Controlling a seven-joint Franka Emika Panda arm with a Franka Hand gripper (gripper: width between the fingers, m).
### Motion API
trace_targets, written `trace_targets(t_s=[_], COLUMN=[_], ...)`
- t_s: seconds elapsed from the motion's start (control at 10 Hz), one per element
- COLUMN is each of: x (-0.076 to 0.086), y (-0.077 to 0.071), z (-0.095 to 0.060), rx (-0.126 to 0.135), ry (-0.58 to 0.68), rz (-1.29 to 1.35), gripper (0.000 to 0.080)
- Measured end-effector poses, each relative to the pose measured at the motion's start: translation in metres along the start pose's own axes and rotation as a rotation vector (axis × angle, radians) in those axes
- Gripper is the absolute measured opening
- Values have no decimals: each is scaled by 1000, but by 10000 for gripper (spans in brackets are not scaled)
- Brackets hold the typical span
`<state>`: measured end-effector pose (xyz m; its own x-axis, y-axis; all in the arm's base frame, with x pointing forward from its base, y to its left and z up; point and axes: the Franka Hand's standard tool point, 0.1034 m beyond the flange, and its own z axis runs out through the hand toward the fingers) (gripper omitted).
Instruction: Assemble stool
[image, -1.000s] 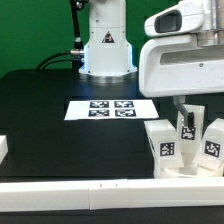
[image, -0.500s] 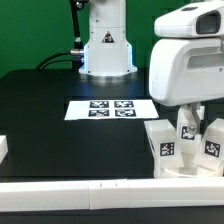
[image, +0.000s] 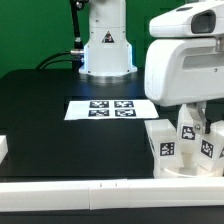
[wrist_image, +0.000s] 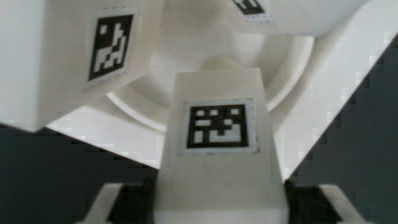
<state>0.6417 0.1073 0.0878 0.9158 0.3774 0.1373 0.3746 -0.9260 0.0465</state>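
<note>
Your gripper (wrist_image: 214, 190) sits low over the stool parts at the exterior view's right, and the wrist view shows one leg (wrist_image: 221, 125) rising straight up between its fingers (wrist_image: 125, 200), tag facing the camera. The dark pads sit right at the leg's sides, but you cannot tell from these pictures whether they are pressing on it or just beside it.

At the far end of that leg lies the round seat (wrist_image: 134, 100), and a second leg (wrist_image: 98, 55) leans close alongside. In the exterior view, the legs (image: 165, 145) stand bunched together below the hand, near the white border bar (image: 90, 190).

The risk is crowding: if you lift or twist here, the held leg could knock its neighbour over or drag the seat. A grip taken off-centre could also let the leg tilt and miss its hole.
</note>
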Motion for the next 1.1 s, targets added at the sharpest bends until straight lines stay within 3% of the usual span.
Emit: trace_targets(t_s=[0.2,0.5,0.6,1.0,1.1], x=[0,3,2,0,-1], y=[1,1,7,8,8], z=[0,2,1,2,2], rx=[-1,-8,14,22,41], ry=[1,36,48,39,26], rz=[203,877,958,1183,1387], gripper=[337,337,337,337,337])
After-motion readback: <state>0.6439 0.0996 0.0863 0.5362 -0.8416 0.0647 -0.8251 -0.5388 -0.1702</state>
